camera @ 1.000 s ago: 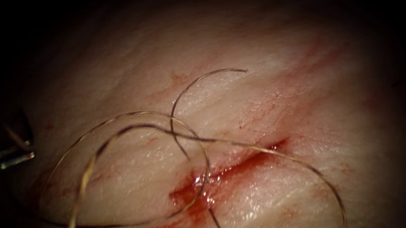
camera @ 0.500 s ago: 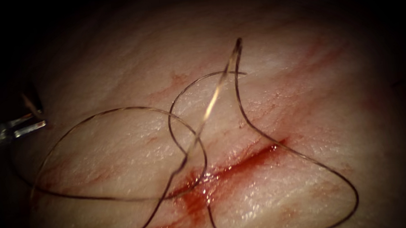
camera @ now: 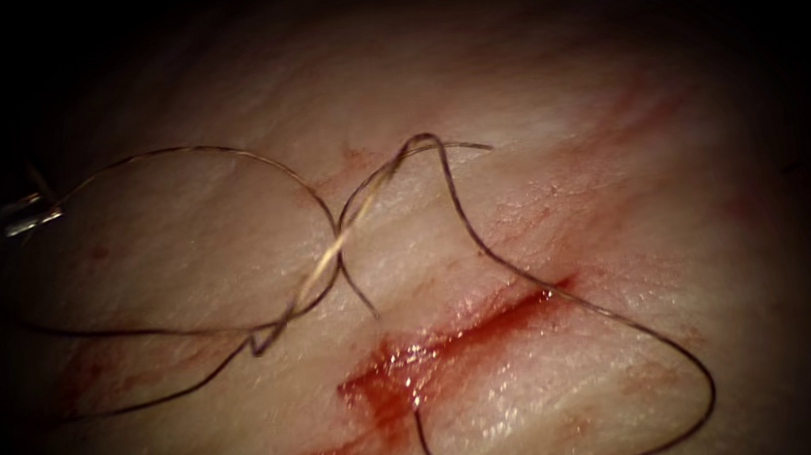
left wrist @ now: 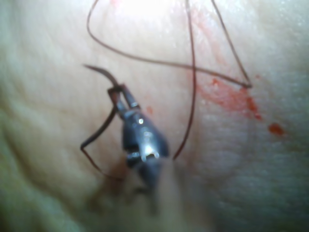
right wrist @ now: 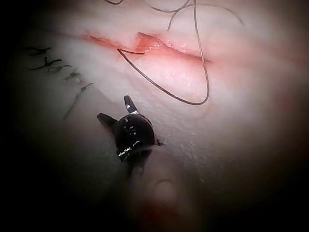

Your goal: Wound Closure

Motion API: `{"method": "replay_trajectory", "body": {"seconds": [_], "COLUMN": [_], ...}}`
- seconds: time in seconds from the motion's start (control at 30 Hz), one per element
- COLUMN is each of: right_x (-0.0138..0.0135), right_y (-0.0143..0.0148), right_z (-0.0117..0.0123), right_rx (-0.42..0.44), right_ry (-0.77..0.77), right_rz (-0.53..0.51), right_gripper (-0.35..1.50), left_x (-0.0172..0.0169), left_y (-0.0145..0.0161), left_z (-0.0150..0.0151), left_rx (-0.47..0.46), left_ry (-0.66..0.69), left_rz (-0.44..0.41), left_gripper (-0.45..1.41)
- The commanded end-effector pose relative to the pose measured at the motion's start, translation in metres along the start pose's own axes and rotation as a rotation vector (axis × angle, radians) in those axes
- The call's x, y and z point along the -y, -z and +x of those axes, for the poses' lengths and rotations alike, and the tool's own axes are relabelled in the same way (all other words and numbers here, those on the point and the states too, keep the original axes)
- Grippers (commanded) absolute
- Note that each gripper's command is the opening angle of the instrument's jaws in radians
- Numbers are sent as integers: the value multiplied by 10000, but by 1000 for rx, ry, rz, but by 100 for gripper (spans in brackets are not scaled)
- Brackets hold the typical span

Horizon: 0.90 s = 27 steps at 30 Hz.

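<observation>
Since a second ago the thread (camera: 488,249) loops have swung leftward and flattened across the tissue (camera: 543,193). Nearest, the right gripper (right wrist: 116,112) is spread, empty. Farther left of the cut (camera: 457,338), the left gripper (left wrist: 119,94) clamps the needle (left wrist: 101,72) mid-curve, clear of tissue.
</observation>
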Motion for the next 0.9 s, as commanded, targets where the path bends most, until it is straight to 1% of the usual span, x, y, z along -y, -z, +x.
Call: {"method": "replay_trajectory", "body": {"seconds": [0.03,0.07,0.1,0.13,0.17,0.2,0.23,0.3,0.33,0.37,0.47,0.5,0.6,0.7,0.77,0.8,0.9], "right_x": [7,7,6,6,6,6,6,6,6,6,5,5,4,2,2,2,3], "right_y": [-9,-9,-9,-9,-9,-8,-8,-8,-8,-8,-9,-9,-11,-13,-15,-16,-18], "right_z": [-3,-3,-3,-4,-4,-4,-4,-4,-4,-5,-5,-6,-8,-10,-13,-14,-16], "right_rx": [-3,-3,-3,-3,-3,-3,-3,-3,-3,-3,-3,-3,-3,-2,-2,-2,-1], "right_ry": [-3,-2,-2,-3,-3,-3,-3,-3,-2,-2,-2,-2,-1,0,2,3,5], "right_rz": [5,5,5,5,5,5,5,5,5,5,4,4,2,0,-2,-3,-7], "right_gripper": [143,143,143,143,143,143,141,141,141,141,141,141,141,141,141,141,141], "left_x": [-4,-4,-5,-5,-6,-10,-11,-17,-24,-29,-43,-55,-81,-96,-108,-110,-112], "left_y": [-7,-8,-9,-10,-11,-13,-15,-18,-22,-24,-30,-34,-43,-46,-48,-47,-41], "left_z": [-5,-5,-4,-3,-2,1,3,11,20,27,47,66,107,134,162,172,190], "left_rx": [0,0,0,1,1,-3,-5,-13,-29,-47,-75,-98,-157,-197,-250,-265,-267], "left_ry": [3,15,46,59,89,170,201,280,330,359,372,382,398,407,412,405,354], "left_rz": [1,3,5,7,10,17,22,34,36,24,0,-33,-102,-134,-164,-169,-129], "left_gripper": [-45,-26,19,39,54,86,86,78,93,101,116,118,118,118,118,118,116]}}
